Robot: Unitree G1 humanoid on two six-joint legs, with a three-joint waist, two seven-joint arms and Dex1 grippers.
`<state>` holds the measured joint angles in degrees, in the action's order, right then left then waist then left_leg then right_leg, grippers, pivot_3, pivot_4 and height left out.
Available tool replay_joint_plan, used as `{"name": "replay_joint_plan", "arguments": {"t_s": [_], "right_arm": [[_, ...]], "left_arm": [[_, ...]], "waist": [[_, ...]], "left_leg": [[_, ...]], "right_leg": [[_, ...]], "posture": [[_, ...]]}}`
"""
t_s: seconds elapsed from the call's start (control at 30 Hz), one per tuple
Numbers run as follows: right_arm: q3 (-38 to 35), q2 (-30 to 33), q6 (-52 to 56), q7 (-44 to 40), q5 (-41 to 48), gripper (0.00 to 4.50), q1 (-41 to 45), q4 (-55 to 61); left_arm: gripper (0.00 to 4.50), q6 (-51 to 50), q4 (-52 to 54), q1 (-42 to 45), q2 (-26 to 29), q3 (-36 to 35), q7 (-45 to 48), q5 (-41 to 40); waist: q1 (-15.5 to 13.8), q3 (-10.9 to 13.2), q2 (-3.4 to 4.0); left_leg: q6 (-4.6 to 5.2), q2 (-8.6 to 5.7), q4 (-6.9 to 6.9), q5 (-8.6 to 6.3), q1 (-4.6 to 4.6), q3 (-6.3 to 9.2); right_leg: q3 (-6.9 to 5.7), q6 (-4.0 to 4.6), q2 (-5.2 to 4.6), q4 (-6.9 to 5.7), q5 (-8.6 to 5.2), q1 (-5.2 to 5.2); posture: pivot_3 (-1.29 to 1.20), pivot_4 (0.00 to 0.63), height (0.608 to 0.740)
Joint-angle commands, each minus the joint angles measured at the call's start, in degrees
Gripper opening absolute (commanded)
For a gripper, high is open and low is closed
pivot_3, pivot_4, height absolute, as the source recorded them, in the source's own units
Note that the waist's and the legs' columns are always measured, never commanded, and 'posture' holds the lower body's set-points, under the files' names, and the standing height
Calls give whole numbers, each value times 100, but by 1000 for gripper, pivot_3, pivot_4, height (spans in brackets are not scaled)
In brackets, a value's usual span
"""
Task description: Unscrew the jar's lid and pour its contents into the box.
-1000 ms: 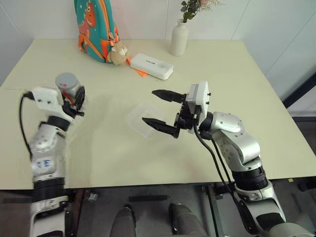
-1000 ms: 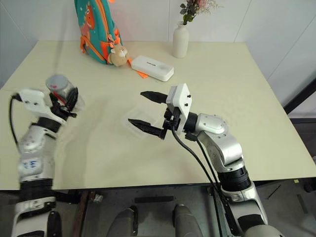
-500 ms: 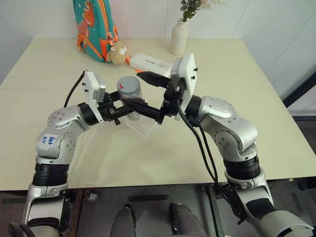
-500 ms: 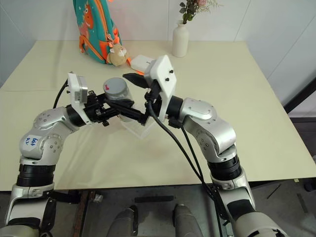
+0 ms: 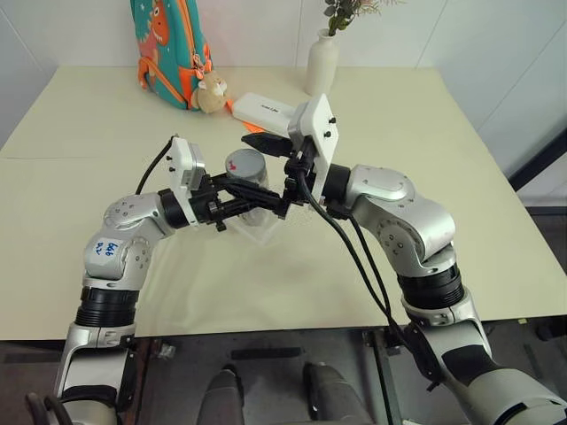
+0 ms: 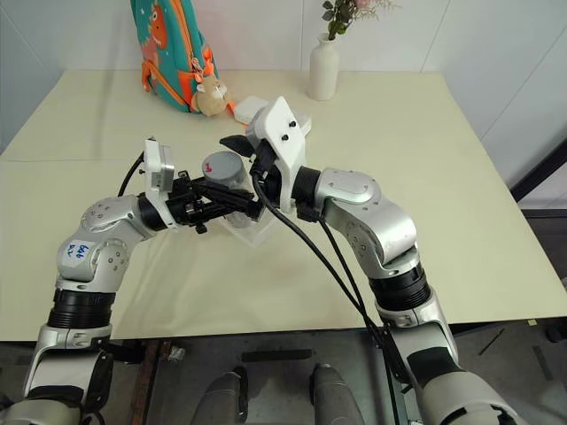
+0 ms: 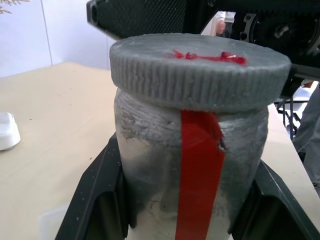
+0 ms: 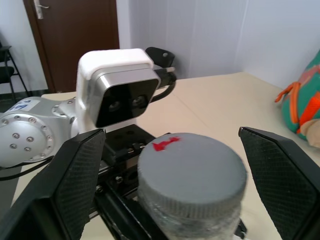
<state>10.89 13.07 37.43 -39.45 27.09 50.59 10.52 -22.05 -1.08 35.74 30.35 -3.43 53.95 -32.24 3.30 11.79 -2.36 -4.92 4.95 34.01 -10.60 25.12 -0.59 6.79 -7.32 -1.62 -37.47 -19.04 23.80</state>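
The left gripper [image 7: 187,210] clamps the jar [image 5: 248,181] by its body, holding it upright above the box [image 5: 259,228] at mid-table. The right gripper [image 8: 170,150] stands wide open, one finger on each side of the lid [image 8: 192,172], not touching it.

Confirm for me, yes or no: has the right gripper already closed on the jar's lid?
No. The right gripper stands open, its fingers apart on either side of the lid.
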Motion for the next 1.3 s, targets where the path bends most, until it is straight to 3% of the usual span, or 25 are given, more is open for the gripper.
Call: {"name": "replay_joint_plan", "arguments": {"t_s": [0.03, 0.33, 0.43, 0.57, 0.8, 1.1, 1.3], "right_arm": [[-112, -34, -23, -18, 50, 4500, 12, -13], [-297, -241, -175, 2, 196, 4500, -61, -34], [-311, -297, -238, -7, 223, 3850, -117, 25], [-233, -262, -211, -110, 223, 2564, -170, 93], [-223, 60, -88, -402, 209, 2553, -108, -39], [-194, 1130, 3, -2712, 854, 2553, 503, -720], [-222, 1026, -354, -2992, 818, 2553, 690, -966]], "left_arm": [[1942, 72, 130, 139, -12, -96, 73, -46], [1942, 59, 205, 68, -48, -122, 89, -63], [1942, 77, 196, 67, -61, -113, 84, -48], [1942, 64, 220, 65, -66, -95, 108, -38], [1942, 27, 178, 158, -2, -76, 268, -66], [1942, -4, -358, 597, 485, 187, 2188, -319], [1942, 138, -592, 830, 297, 192, 2256, -223]], "waist": [[-1, 0, 0], [-2, 0, 0], [-7, 0, 0], [2, 0, 0], [-9, 0, 0], [8, 3, 5], [2, 3, 6]], "left_leg": [[0, 0, 0, 0, -1, 1], [0, 0, -1, 0, 1, 1], [0, 0, 0, 0, 1, 1], [0, 0, 0, 0, 0, 1], [-1, 0, 2, 1, 0, 3], [0, 0, 2, 0, -4, 3], [0, 1, 6, 0, 0, 6]], "right_leg": [[0, 0, 0, 0, 0, 0], [0, 0, 0, 0, 0, 1], [0, 0, 0, 0, 0, 0], [0, 0, 0, 0, 0, 0], [0, 0, 1, -3, 0, 0], [-1, 0, 6, -2, 0, -3], [-1, -1, 5, -2, -1, -2]], "posture": [[0, 150, 740], [0, 150, 740], [0, 150, 740], [0, 150, 740], [0, 150, 740], [0, 150, 740], [0, 150, 740]]}}
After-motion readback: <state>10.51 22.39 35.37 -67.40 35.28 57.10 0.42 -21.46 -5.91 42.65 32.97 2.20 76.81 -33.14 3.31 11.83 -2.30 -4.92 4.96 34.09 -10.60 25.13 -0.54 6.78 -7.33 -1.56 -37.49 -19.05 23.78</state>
